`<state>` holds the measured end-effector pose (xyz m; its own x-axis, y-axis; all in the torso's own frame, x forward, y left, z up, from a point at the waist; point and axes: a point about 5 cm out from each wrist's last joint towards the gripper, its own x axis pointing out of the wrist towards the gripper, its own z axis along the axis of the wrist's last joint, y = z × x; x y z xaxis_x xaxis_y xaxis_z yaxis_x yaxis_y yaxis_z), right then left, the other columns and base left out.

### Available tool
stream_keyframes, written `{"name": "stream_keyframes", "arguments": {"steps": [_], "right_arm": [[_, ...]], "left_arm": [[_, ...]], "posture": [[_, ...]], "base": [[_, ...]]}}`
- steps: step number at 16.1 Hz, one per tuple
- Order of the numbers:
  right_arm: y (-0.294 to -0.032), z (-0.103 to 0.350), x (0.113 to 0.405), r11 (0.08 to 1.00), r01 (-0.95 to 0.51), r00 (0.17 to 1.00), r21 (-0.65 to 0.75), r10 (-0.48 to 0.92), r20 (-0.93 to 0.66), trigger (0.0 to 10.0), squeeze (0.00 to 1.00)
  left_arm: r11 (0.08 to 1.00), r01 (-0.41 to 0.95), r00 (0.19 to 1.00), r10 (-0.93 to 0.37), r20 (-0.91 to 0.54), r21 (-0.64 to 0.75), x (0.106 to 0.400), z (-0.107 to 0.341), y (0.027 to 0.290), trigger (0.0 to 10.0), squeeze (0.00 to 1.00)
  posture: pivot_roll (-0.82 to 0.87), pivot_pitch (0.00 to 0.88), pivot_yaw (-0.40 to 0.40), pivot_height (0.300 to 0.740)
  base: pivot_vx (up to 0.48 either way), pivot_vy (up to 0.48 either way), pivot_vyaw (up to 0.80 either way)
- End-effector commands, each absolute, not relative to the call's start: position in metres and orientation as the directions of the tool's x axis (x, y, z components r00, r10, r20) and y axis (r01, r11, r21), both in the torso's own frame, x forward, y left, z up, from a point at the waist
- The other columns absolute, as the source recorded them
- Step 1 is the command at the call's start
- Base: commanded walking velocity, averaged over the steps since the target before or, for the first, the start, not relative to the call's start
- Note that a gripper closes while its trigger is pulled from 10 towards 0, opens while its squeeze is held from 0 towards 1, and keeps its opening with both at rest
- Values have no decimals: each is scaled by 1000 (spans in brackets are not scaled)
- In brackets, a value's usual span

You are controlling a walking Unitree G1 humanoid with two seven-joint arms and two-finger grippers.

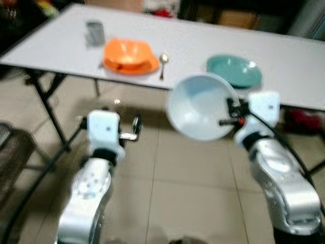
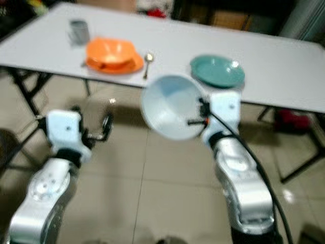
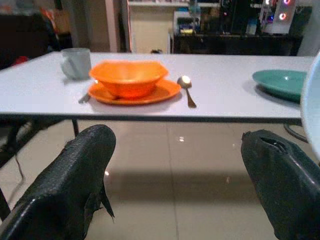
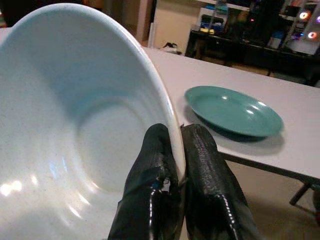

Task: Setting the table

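One place is already laid with an orange bowl (image 1: 128,53) on its plate, a spoon (image 1: 163,63) and a cup (image 1: 94,32), while the pale blue bowl (image 1: 200,107) is held clamped by its rim in the right gripper (image 1: 229,115), short of the green plate (image 1: 234,70) just beyond it on the table (image 1: 284,61), and the left gripper (image 3: 180,180) is held apart and empty.

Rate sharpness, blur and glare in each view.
Both eye views: motion-blurred, soft edges on the pale blue bowl and orange bowl. Left wrist view: table fairly sharp, spoon glinting, near fingers dark. Right wrist view: sharp; glare spots inside the bowl; green plate crisp.
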<state>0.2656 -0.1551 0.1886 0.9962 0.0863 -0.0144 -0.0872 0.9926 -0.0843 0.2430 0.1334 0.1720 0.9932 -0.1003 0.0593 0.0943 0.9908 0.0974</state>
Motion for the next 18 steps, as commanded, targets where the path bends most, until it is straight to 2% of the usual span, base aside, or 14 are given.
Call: {"name": "stream_keyframes", "arguments": {"steps": [1, 3, 4, 8, 13, 18], "right_arm": [[-157, 196, 264, 993, -84, 996, -81, 86, 22, 10000, 0], [-160, 196, 265, 995, -68, 997, -68, 69, 16, 10000, 0], [-162, 196, 266, 995, -52, 999, -79, 53, 9, 10000, 0], [-165, 195, 266, 995, -37, 999, -88, 37, 2, 10000, 0], [-165, 196, 264, 978, -35, 999, -205, 41, 27, 10000, 0], [-159, 191, 261, 980, -35, 999, -197, 42, 32, 10000, 0]], "left_arm": [[990, 74, 996, -80, 50, 117, 245, 171, 138, 10000, 0], [991, 101, 992, -107, 66, 87, 245, 173, 137, 10000, 0], [987, 142, 986, -147, 73, 74, 245, 175, 132, 10000, 0], [983, 160, 984, -166, 71, 92, 246, 175, 130, 10000, 0], [983, 152, 986, -159, 59, 103, 247, 172, 135, 10000, 0], [984, 135, 990, -140, 34, 120, 244, 165, 148, 10000, 0]], "posture": [[22, 31, -58, 740], [21, 24, -54, 740], [24, 23, -56, 740], [18, 16, -53, 740], [14, 9, -45, 740], [28, 0, -14, 740]], "base": [[0, 0, 0], [0, 0, -400], [255, 0, -800], [314, 0, -800], [317, 0, 0], [319, 0, 0]]}}
